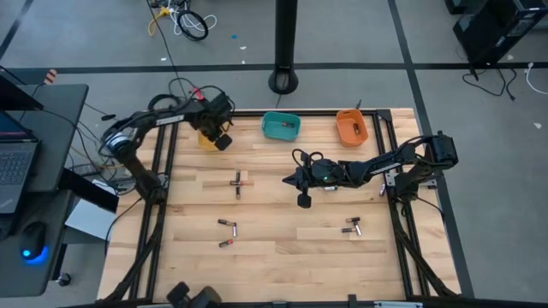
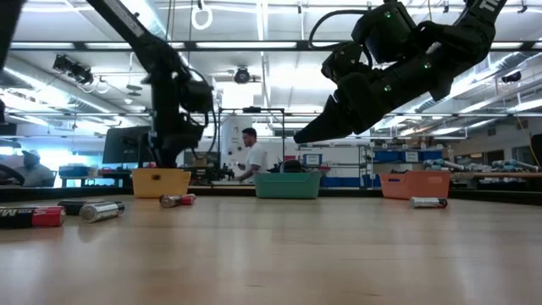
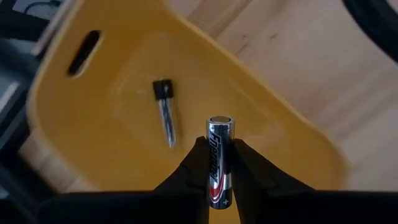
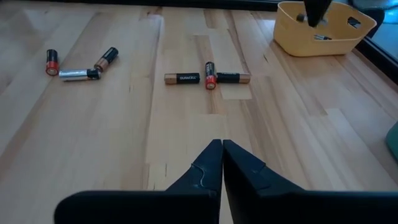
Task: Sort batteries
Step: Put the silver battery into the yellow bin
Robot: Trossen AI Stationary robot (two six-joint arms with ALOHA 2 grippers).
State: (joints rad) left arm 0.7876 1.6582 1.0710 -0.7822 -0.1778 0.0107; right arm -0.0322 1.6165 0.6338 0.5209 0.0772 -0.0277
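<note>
My left gripper (image 3: pixel 221 146) hangs over the yellow bin (image 3: pixel 292 143), shut on a silver battery (image 3: pixel 220 163). A second cell (image 3: pixel 165 115) lies flat on the bin's floor. My right gripper (image 4: pixel 222 144) is shut on nothing and hovers above the table's middle (image 1: pixel 301 195). Loose batteries lie on the wood: a cluster of black and copper cells (image 4: pixel 208 76), three more (image 4: pixel 81 65) toward the near left, and another three toward the near right. The low view shows some of them lying on their sides (image 2: pixel 102 210). My left gripper pinches the silver battery between its two fingers (image 3: pixel 194 163), which grip its long sides. The battery lies along the fingers, and its flat end (image 3: pixel 221 121) sticks out past the fingertips. The fingers point down from above, and the cell is lifted clear over the yellow bin.
A teal bin (image 1: pixel 281 126) and an orange bin (image 1: pixel 351 127) stand along the far edge, right of the yellow bin (image 1: pixel 208 139). Black frame rails (image 1: pixel 163 184) run along both table sides. A person (image 2: pixel 251 157) stands in the room beyond.
</note>
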